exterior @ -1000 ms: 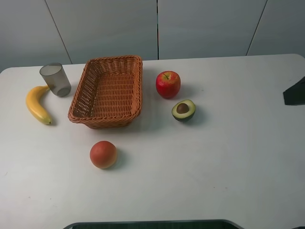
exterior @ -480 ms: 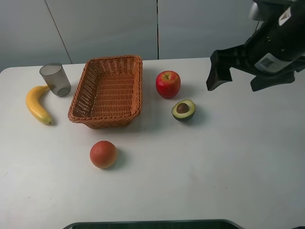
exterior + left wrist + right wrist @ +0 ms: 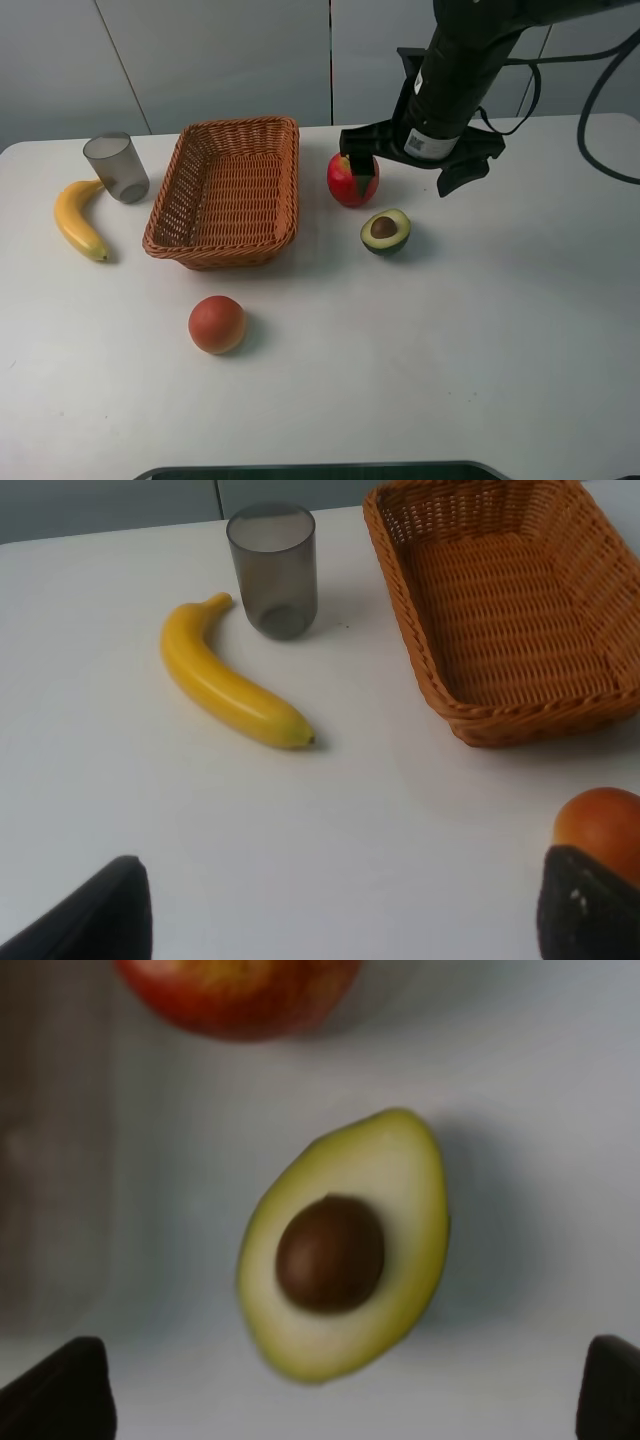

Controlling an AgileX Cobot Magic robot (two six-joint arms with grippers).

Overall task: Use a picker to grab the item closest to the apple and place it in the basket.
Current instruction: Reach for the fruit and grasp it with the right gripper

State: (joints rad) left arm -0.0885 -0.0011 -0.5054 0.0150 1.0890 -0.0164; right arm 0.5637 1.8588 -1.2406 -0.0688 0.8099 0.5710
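The fingers (image 3: 55, 1395) of the right gripper (image 3: 330, 1400) are standing spread wide and are gripping nothing. In the wrist view they are showing as two dark tips with the avocado half (image 3: 345, 1245) lying between them, cut face and stone up, untouched. In the high view one finger is overlapping the apple (image 3: 345, 188). I am reading that as the finger passing in front of the apple, not contact, though I cannot confirm the clearance.

The avocado half is lying on the table (image 3: 480, 330) just beside the apple, on the side away from the basket (image 3: 230, 185). I am judging it the item closest to the apple, hence the target. The basket is standing near the apple on its opposite flank and is holding nothing.

The left gripper (image 3: 340, 915) is also released and empty, parked well apart from the apple.

Step in hand, in my judgement: the approach and alignment over the target, with the pick not yet made. The next move is calling for a straight descent with the fingers kept clear of the apple, a closure across the avocado's narrower width, then a lift over the apple to the basket.
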